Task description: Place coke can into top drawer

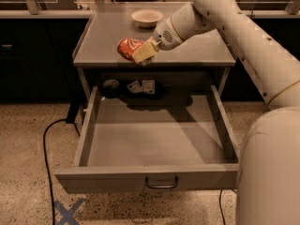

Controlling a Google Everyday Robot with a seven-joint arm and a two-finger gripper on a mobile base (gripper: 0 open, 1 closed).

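The coke can [127, 48] is red with white lettering and lies tilted in my gripper [142, 54], just above the front of the grey cabinet top [103, 32]. The gripper's tan fingers [144, 52] are shut on the can's right end. The top drawer [154, 139] is pulled fully open below, a few small items at its back, with a dark handle [161, 183] on its front panel. The can is above the cabinet's front edge, over the back left of the drawer.
A white bowl [147, 17] stands at the back of the cabinet top. Small items [142, 86] and a dark round object [111, 86] sit in the back of the drawer. A black cable [47, 149] runs on the floor at left. My arm [262, 78] fills the right side.
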